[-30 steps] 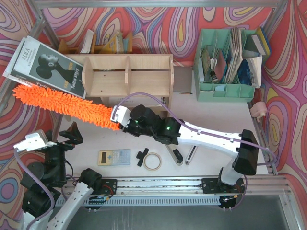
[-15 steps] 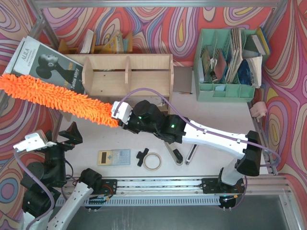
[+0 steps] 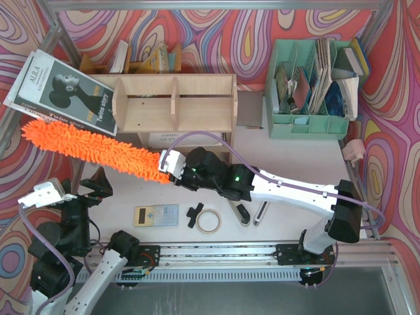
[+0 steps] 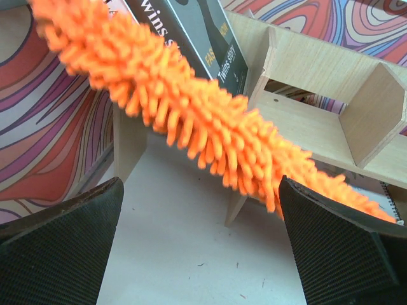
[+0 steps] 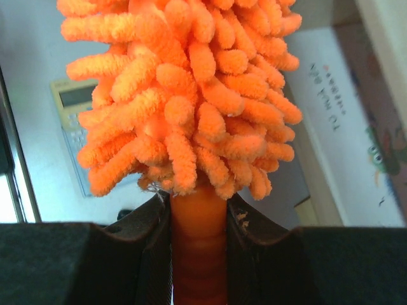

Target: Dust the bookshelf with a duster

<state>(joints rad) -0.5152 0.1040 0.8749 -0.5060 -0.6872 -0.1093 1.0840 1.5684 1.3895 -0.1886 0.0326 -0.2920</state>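
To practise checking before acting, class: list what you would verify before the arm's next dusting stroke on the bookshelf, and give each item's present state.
1. Grip: right end effector shut on the handle of the duster: ok.
2. Contact: fluffy head inside a compartment of the bookshelf: not ok; it stretches in front of the shelf's left end.
3. Other arm: left end effector open and apart from the duster: ok.
4. Clutter: magazine left of the shelf untouched by the duster: cannot tell.
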